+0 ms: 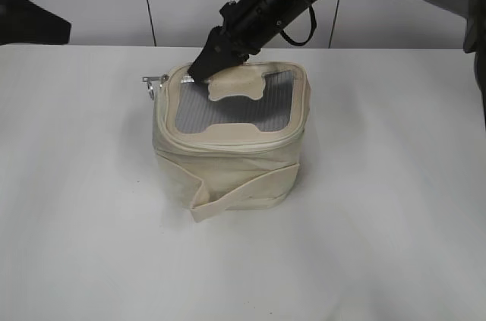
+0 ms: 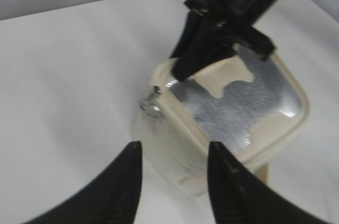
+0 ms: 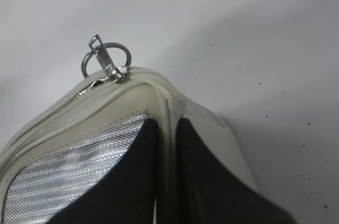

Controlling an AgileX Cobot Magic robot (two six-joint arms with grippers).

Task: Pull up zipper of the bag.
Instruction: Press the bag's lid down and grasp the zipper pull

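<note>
White table [image 1: 83, 207], bag [image 1: 228, 162] rim between right jaws.

Exterior view: looks down at a slant from the front, bag [image 1: 228, 135] in the middle. Left wrist view: looks down from a bit farther off, bag [image 2: 228, 113] right of centre. Right wrist view: very close, on the bag's corner [image 3: 122, 128]. All share the bag's top.

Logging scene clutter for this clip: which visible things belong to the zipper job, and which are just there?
Part of the job:
- bag
- zipper with its ring pull
- right gripper, clamped on the bag's rim
- left gripper, open, hovering short of the bag

Just there:
- white table; nothing else lies on it
</note>
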